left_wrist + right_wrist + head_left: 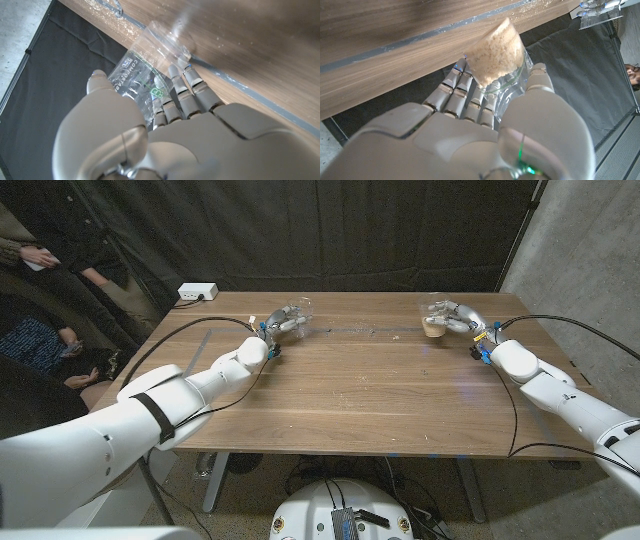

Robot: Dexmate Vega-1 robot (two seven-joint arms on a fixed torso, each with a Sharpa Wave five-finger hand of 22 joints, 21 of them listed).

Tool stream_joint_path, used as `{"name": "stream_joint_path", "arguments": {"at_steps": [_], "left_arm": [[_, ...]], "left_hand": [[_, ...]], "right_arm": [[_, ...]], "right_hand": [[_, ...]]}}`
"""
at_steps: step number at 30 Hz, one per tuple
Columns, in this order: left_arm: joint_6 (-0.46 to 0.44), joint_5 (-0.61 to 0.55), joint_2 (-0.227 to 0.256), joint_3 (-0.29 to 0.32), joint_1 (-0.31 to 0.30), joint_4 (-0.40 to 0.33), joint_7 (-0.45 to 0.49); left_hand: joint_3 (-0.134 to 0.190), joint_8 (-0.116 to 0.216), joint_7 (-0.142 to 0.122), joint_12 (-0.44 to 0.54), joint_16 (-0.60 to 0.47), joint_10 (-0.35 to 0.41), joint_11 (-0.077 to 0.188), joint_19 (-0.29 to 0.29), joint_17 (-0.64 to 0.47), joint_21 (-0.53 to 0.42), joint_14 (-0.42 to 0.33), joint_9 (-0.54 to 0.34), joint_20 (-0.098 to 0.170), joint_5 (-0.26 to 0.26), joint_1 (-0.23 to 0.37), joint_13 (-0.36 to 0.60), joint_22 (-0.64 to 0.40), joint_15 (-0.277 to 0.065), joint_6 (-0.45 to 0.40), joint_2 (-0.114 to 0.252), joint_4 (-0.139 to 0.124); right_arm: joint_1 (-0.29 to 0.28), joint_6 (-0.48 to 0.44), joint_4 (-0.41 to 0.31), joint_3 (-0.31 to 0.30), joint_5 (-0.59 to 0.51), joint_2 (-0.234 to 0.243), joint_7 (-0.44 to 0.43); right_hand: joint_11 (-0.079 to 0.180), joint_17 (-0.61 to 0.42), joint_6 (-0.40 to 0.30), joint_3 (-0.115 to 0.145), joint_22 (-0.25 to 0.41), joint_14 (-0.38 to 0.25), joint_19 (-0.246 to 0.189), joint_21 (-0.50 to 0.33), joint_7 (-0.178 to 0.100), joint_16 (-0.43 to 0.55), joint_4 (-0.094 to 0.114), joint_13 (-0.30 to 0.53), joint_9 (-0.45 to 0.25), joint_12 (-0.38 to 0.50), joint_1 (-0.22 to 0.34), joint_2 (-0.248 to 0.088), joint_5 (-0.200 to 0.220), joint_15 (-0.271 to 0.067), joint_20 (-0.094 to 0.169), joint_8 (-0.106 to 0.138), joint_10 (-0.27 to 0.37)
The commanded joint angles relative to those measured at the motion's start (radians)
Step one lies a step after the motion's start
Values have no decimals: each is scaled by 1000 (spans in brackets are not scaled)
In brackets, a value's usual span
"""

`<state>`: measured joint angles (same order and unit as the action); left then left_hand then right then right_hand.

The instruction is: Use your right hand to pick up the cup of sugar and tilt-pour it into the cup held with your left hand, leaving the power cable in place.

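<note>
right hand (452, 318) grasps sugar cup (434, 322) above tabletop (350, 390); left hand (281, 323) grasps empty clear cup (298, 313), well apart.

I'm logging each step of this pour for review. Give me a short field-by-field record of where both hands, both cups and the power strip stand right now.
left hand: grips the empty clear cup left of centre over the far half of the table
right hand: grips the cup of sugar at the far right
sugar: in its cup, filling the lower part
cups: well apart, no pouring yet
power strip: at the far left corner, cable attached
spilled grains: a few on the wood between the cups
</note>
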<state>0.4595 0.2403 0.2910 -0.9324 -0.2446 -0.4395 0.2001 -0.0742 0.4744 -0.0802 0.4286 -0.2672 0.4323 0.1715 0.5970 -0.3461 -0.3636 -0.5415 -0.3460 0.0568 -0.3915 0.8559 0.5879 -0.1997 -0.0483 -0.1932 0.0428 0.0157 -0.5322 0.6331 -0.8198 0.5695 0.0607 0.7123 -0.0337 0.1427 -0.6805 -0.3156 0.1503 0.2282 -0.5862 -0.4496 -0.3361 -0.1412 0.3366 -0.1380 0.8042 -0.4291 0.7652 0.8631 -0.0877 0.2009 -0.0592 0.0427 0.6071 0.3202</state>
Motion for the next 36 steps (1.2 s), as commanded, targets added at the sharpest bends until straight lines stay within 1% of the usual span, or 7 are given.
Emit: {"name": "stream_joint_path", "arguments": {"at_steps": [1,7,13,16,20,24,36], "left_arm": [[82,25,5,50,-20,0,-44],[135,34,4,76,-28,5,-98],[154,50,-20,107,-5,76,-164],[176,55,-18,123,-4,83,-186],[230,36,-15,130,-10,81,-162],[274,40,-14,150,-9,79,-200],[361,70,-24,226,-15,72,-285]], "left_hand": [[-2,9,-3,3,-5,-6,-9,14,-6,-10,-6,-5,-1,7,11,4,0,-140,-5,2,7],[-1,10,2,7,-2,-8,-14,13,-10,-9,-10,-7,-7,16,20,8,1,-139,-5,5,11],[0,9,7,9,1,-12,-19,9,-12,-7,-9,-8,-8,22,25,10,1,-134,-2,9,12],[0,10,7,11,2,-15,-22,6,-15,-5,-10,-9,-7,28,27,12,1,-133,-3,13,12],[0,19,10,26,2,9,-26,2,-18,-3,-23,-12,-11,40,28,16,1,-133,-24,19,11],[3,21,12,30,1,8,-22,1,-21,-3,-34,-14,-14,50,33,19,1,-133,-28,30,10],[-1,21,10,37,7,7,-15,-2,-26,-1,-39,-17,-14,68,34,24,1,-134,-25,32,10]], "right_arm": [[25,35,54,12,3,-21,-3],[32,63,80,11,8,-33,-20],[28,73,79,5,19,-39,-36],[21,68,65,0,26,-38,-42],[-1,45,13,-16,36,-30,-63],[-41,3,-72,-43,50,-12,-94],[-150,-139,-313,-120,102,30,-128]], "right_hand": [[3,-5,-11,8,0,-9,-9,5,-1,-2,2,4,-3,1,1,-7,1,-175,124,10,9],[1,-6,-10,8,0,-11,-9,5,-3,-3,2,3,-3,1,1,-8,2,-175,124,10,12],[2,-7,-10,9,0,-12,-9,5,-2,-4,1,5,-3,1,1,-8,2,-175,124,10,11],[0,-8,-9,9,0,-13,-11,5,-1,-4,1,5,-3,2,2,-8,2,-175,124,10,12],[-1,-10,-12,10,0,-15,-12,5,-1,-3,0,4,-3,2,4,-9,2,-176,124,12,16],[-2,-12,-33,11,0,-21,-12,6,-2,-2,0,3,-1,2,5,-11,1,-176,123,19,20],[-8,-16,-32,14,0,-28,-14,6,1,-1,-1,5,-1,3,8,-13,-1,-176,116,19,24]]}}
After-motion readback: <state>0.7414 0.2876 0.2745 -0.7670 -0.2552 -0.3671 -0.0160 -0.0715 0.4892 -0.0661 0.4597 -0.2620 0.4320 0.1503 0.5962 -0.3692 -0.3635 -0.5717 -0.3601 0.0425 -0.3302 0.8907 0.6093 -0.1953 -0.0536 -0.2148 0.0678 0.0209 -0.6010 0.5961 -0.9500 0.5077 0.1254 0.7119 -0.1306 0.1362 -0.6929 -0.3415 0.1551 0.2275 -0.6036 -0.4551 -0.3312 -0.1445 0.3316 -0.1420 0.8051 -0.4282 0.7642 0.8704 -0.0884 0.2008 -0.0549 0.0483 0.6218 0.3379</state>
